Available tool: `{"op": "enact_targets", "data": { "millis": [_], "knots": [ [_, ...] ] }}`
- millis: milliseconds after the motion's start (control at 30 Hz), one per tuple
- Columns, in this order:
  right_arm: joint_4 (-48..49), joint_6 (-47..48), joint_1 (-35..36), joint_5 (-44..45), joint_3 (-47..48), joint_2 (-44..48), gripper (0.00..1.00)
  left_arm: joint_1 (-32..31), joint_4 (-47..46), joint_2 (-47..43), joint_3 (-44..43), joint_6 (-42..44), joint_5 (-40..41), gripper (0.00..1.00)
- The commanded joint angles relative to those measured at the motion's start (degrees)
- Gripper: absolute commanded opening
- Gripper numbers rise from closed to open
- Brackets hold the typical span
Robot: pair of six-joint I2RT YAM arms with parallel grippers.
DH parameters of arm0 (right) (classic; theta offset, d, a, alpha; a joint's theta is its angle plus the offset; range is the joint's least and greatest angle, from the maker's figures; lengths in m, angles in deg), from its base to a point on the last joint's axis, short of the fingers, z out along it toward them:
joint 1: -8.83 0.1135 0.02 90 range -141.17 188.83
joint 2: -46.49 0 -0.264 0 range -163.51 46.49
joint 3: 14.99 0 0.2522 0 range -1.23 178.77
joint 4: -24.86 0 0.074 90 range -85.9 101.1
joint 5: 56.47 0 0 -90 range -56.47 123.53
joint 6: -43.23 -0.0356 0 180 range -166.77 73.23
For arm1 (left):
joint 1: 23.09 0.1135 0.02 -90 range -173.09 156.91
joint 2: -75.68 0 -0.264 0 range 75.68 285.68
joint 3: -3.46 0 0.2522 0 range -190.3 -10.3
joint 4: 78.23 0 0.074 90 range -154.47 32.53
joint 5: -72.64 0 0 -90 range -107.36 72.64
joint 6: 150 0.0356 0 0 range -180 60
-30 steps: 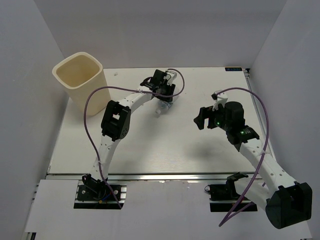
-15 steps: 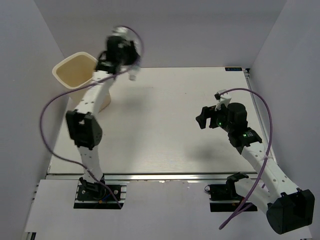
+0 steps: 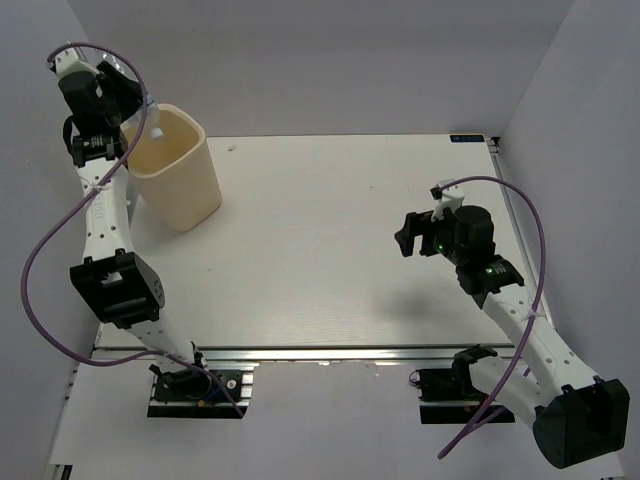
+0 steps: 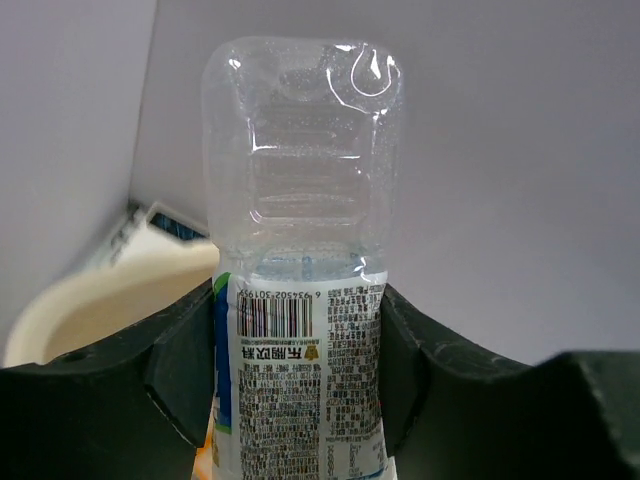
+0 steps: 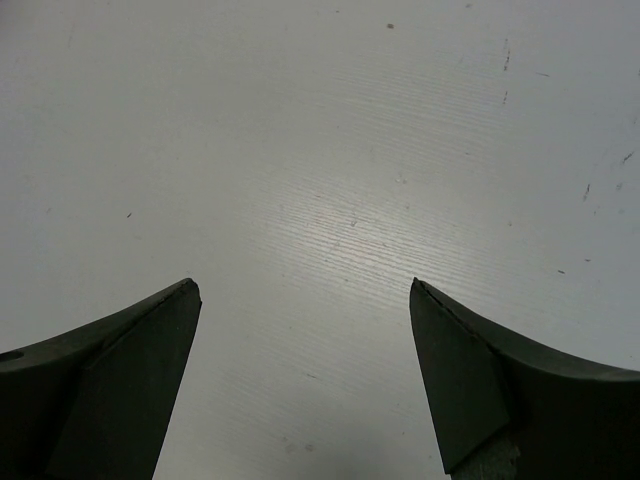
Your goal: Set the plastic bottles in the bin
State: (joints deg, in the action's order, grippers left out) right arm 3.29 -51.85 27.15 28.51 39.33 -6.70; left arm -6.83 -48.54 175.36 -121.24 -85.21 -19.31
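My left gripper (image 3: 128, 100) is raised at the far left, over the back-left rim of the cream bin (image 3: 185, 195). It is opening around a clear crinkly plastic bottle (image 4: 300, 190) with a white and blue printed label. The fingers (image 4: 180, 370) are beside the label on both sides, and the bottle's base points up toward the camera. The bin's rim (image 4: 110, 290) shows below and to the left of the bottle. My right gripper (image 3: 405, 238) is open and empty above the bare table at the right (image 5: 305, 300). No other bottle is in view.
The bin stands at the table's far left corner, close to the left wall (image 3: 40, 200). The back wall (image 4: 520, 150) is just behind the bottle. The white tabletop (image 3: 320, 250) lies between the two arms.
My left arm has swung from the middle back of the table up and left to the bin, carrying the bottle. The right arm has barely moved.
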Motion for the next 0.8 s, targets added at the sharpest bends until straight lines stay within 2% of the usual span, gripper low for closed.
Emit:
{"op": "enact_targets", "data": {
  "millis": [0,100,167,267,533,600,633,667,767],
  "knots": [
    [-0.4,1.0,-0.4,1.2,1.1,0.7,0.89,0.7,-0.2,-1.9,5.2,-1.5,-3.8,0.65],
    [-0.4,1.1,-0.4,1.4,1.1,1.0,0.89,0.7,1.1,-2.7,5.6,-0.5,-1.7,0.89],
    [-0.4,1.1,-0.4,1.5,1.2,1.2,0.89,0.7,2.2,-3.5,5.1,-0.3,1.6,0.98],
    [-0.4,1.0,-0.4,1.4,1.2,1.3,0.89,0.8,3.7,-4.4,3.9,-0.5,4.8,0.98],
    [0.6,-2.0,-0.5,4.6,0.9,1.3,0.89,0.7,8.3,-8.8,2.2,-2.0,2.5,0.98],
    [0.9,-3.1,-0.5,4.7,0.7,1.9,0.89,0.7,7.2,-12.1,7.9,-3.4,2.0,0.98],
    [1.4,-3.4,-0.5,4.7,0.3,2.7,0.89,0.7,6.1,-14.1,10.9,-5.1,-0.8,0.98],
    [3.0,-4.1,-0.5,4.7,-0.1,3.3,0.89,0.6,4.5,-18.9,17.7,-5.7,-1.6,0.98],
    [3.6,-4.9,-0.5,6.9,-0.7,5.5,0.89,0.5,3.8,-27.7,25.9,-8.4,2.7,0.98]
  ]
}}
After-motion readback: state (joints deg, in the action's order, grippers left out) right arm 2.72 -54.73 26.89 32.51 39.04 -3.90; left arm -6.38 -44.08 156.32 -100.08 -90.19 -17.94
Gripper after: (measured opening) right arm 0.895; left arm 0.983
